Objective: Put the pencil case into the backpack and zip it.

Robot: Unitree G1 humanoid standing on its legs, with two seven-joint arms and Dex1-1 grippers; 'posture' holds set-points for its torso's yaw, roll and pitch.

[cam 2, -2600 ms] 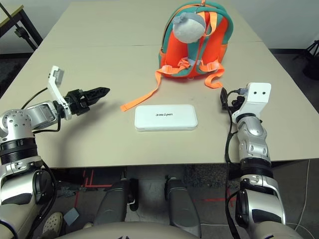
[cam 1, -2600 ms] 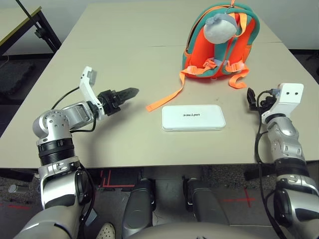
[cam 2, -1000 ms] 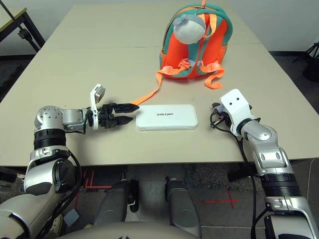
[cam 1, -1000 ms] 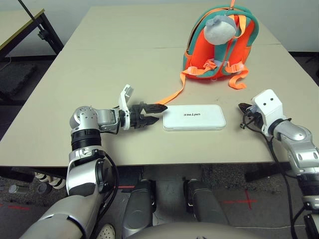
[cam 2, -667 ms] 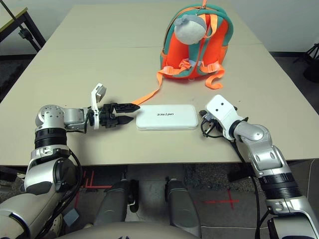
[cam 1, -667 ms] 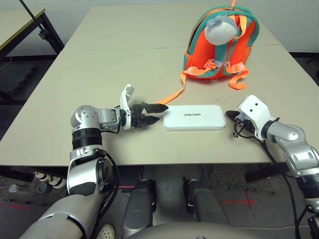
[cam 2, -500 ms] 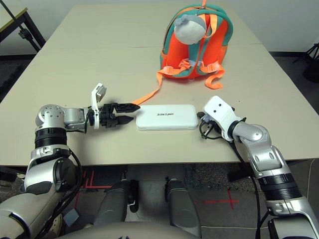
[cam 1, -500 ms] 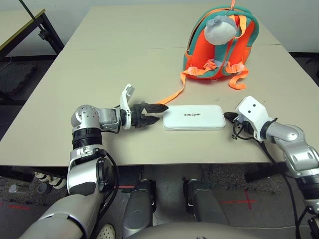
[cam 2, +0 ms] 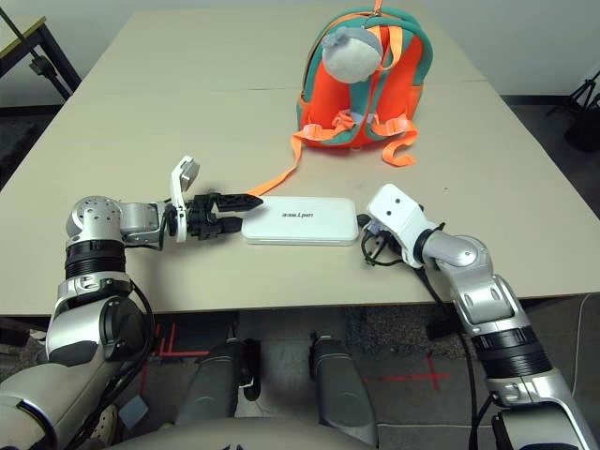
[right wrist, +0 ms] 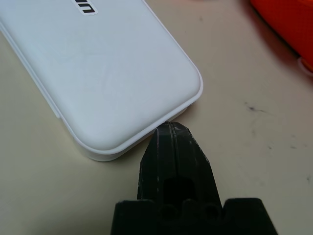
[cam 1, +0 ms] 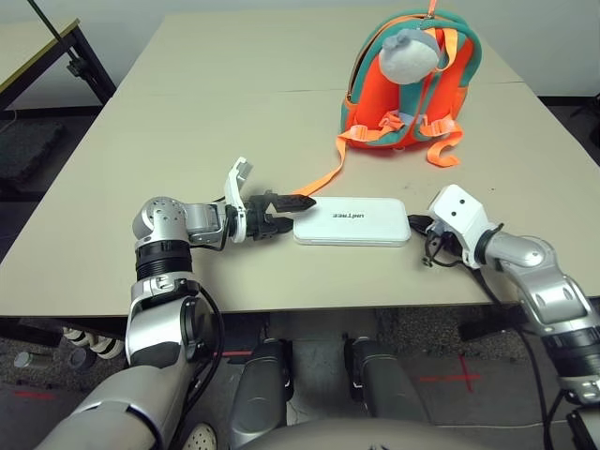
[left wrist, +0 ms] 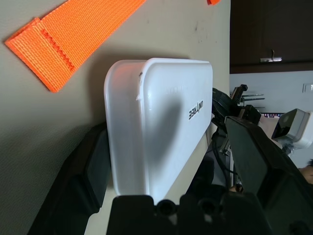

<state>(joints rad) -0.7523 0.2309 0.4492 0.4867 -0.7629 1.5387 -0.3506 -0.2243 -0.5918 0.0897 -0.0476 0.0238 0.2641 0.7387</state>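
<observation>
The white pencil case (cam 1: 352,221) lies flat on the table, in front of the orange and teal backpack (cam 1: 403,89), which stands upright at the back with its grey plush charm (cam 1: 410,53) hanging near the top. My left gripper (cam 1: 298,210) is open, its fingers straddling the case's left end (left wrist: 146,122) on both sides. On the other side, my right gripper (cam 1: 419,223) is shut, and its tip (right wrist: 168,129) touches the case's right end. The backpack's zipper is hidden from here.
One long orange strap (cam 1: 323,178) trails from the backpack down to the table beside my left fingers. The table's front edge (cam 1: 309,309) runs close below both arms. A second table (cam 1: 28,47) stands off to the far left.
The pencil case has slid left, with my shut right gripper following against its right end. Its left end now sits between my open left fingers. The left arm has come down and closer to the case.
</observation>
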